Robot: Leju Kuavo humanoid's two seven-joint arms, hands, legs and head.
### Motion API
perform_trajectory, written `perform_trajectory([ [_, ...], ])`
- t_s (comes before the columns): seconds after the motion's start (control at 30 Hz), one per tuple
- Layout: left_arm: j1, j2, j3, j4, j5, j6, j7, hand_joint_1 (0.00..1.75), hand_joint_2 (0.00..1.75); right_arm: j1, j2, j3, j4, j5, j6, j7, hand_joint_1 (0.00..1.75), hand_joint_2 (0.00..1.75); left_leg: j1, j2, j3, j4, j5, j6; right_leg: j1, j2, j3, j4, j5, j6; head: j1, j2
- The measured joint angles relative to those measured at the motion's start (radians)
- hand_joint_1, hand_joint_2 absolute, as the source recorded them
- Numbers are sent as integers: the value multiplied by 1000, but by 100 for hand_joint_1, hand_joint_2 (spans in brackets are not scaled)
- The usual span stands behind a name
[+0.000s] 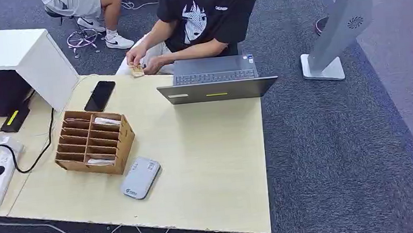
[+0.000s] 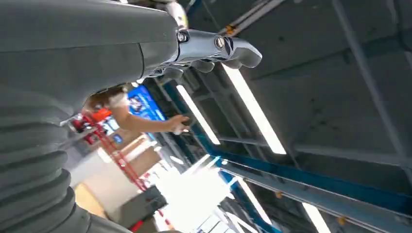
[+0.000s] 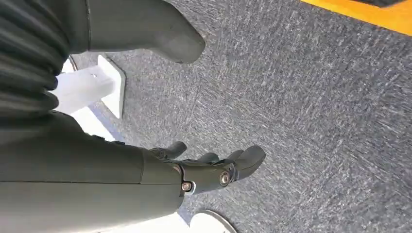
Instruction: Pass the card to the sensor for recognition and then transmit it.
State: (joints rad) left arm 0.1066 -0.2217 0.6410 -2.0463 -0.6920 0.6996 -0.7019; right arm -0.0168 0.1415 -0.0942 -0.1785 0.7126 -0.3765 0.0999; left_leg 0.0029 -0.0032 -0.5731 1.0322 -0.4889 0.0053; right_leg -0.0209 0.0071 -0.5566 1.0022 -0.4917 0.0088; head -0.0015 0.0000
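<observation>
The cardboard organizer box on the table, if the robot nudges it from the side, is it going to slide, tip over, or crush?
The cardboard organizer looks light, being thin brown board with mostly empty slots, so it would probably slide on the smooth table rather than resist. It sits low and wide, so tipping seems unlikely. Its thin dividers could buckle if squeezed hard.

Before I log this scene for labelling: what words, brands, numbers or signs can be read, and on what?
None can be read.
Black T-shirt: white figure and small chest mark, too small.
Grey card reader: small marks, blurred.
Laptop: stickers, unreadable.
Grey stand: round emblem, no text.
</observation>
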Motion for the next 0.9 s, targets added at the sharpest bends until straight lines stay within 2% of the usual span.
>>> perform_trajectory([
  [0.27,-49,45,-55,46,-18,0,0,0,175,-1,-4,0,-1,0,0,-3,0,175,0,1,0,0,0,-1,0,1,-1,0,0,0,0,0],
  [0.37,-73,54,-72,53,-73,0,0,0,175,-2,-5,0,-2,3,3,-5,0,175,0,0,-1,0,0,-1,0,1,-1,0,0,0,0,0],
  [0.57,-222,73,-146,125,-287,0,0,0,175,-14,-7,-1,-2,21,14,-8,0,175,0,0,0,0,3,-1,0,0,-1,0,3,0,0,0],
  [0.8,-400,92,-196,298,-474,0,2,0,175,-18,-11,-8,-3,39,16,-18,0,175,0,0,0,0,4,0,0,1,-1,0,4,0,0,0],
  [0.87,-462,97,-197,354,-566,0,24,0,175,-20,-12,-9,-3,43,18,-21,0,175,0,0,-1,0,4,0,0,0,-1,0,4,0,0,0],
  [0.9,-488,108,-197,389,-611,0,54,0,175,-23,-12,-9,-3,48,18,-22,0,175,0,0,-1,0,4,0,0,1,-1,0,4,0,0,0],
])
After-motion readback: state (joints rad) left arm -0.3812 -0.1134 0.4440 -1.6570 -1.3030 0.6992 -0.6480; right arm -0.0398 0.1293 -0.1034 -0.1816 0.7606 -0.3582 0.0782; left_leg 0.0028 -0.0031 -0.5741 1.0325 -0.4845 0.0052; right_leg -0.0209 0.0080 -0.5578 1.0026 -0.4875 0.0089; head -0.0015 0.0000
